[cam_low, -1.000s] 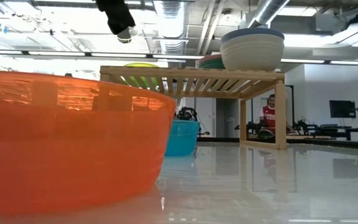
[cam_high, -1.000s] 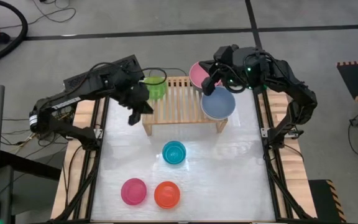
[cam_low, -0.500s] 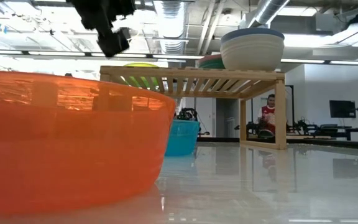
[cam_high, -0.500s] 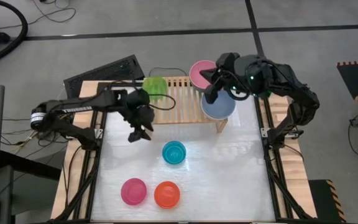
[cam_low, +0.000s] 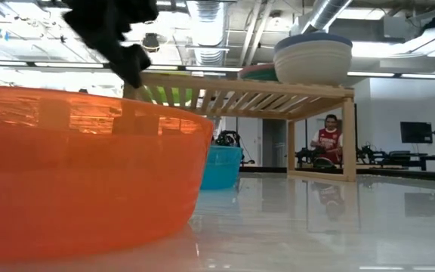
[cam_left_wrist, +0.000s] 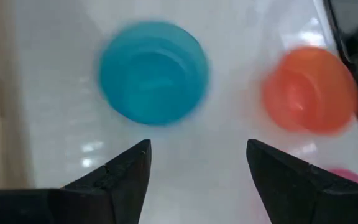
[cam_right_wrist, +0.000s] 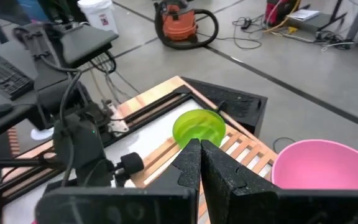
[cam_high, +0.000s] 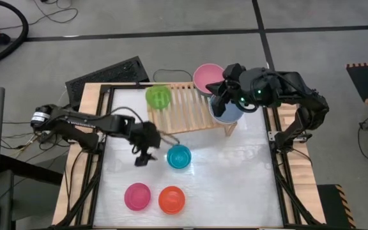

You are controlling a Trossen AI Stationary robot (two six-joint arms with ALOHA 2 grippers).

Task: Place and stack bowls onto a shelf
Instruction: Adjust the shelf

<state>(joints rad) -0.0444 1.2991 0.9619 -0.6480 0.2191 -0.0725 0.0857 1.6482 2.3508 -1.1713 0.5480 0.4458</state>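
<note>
Left claw [cam_high: 144, 158] spread wide beside cyan bowl [cam_high: 179, 156] at table centre, apparently lining up to grab it; right claw [cam_right_wrist: 201, 149] clenched above shelf [cam_high: 183, 108].

Shelf [cam_high: 183, 114] stands at the table's [cam_high: 248, 179] far side. On it: one bowl [cam_high: 159, 96] at the left end, two bowls [cam_high: 206, 76] [cam_high: 230, 112] at the right end. One bowl [cam_high: 179, 156] lies on the table just before the shelf. Two bowls [cam_high: 137, 196] [cam_high: 171, 199] sit side by side near the front edge.
</note>
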